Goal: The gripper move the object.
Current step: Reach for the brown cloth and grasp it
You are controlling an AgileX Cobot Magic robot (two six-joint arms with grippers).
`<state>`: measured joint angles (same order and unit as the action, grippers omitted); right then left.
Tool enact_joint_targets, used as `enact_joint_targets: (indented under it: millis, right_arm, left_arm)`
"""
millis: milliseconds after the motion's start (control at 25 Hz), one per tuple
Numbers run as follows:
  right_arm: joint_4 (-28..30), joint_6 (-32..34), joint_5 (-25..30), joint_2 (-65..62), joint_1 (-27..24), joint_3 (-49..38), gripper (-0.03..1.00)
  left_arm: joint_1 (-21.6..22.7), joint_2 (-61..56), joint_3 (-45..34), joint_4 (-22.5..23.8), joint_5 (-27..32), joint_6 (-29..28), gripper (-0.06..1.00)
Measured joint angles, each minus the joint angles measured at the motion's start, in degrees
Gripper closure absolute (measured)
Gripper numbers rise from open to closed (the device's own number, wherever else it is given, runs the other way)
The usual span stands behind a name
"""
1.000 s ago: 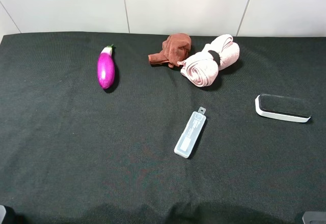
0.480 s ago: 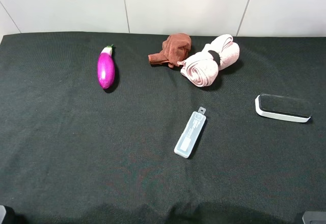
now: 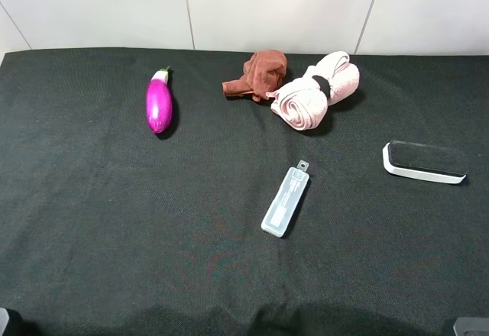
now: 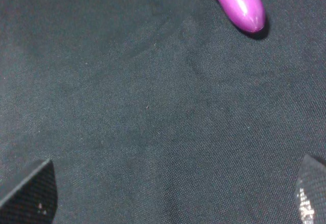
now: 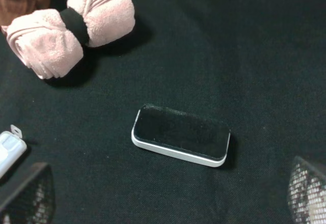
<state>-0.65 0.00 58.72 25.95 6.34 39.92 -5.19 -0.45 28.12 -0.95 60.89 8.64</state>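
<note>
The rust-brown cloth (image 3: 258, 75) lies in a wrinkled lump at the far edge of the black table cover (image 3: 114, 221), touching the pink rolled cloth (image 3: 315, 92) on its right. Its long axis runs roughly left to right, with a thin tail pointing toward the toy eggplant (image 3: 159, 103).

The right gripper (image 5: 168, 193) has its jaws spread wide and holds nothing. It hangs over the black white-rimmed block (image 5: 181, 135). The cloth shows only at the frame corner, beyond the pink roll.

The left gripper (image 4: 170, 198) is also spread wide and empty, near the eggplant tip, with the cloth out of its view.

Judgement: the right arm is nearer; it must reach forward and toward the left.
</note>
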Motion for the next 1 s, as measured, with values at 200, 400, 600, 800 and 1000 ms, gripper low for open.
enact_joint_targets:
  millis: [200, 400, 600, 800, 1000]
  right_arm:
    - [-0.01, -1.94, 0.0, 8.86, 0.0, 4.74, 0.27]
    - [-0.95, -4.13, 0.0, 19.11, 0.0, 9.89, 0.27]
    - [-3.44, -5.52, 0.0, 27.17, 0.0, 14.75, 0.27]
    - [-5.61, -6.76, -0.04, 34.49, 0.0, 20.31, 0.27]
    - [-5.9, -7.05, 1.07, 42.36, 1.65, 26.36, 0.27]
  left_arm:
    - [0.0, 0.0, 0.0, 0.0, 0.0, 0.0, -0.05]
    - [0.0, 0.0, 0.0, 0.0, 0.0, 0.0, -0.05]
    - [0.0, 0.0, 0.0, 0.0, 0.0, 0.0, -0.05]
    - [0.0, 0.0, 0.0, 0.0, 0.0, 0.0, -0.05]
    - [0.0, 0.0, 0.0, 0.0, 0.0, 0.0, -0.05]
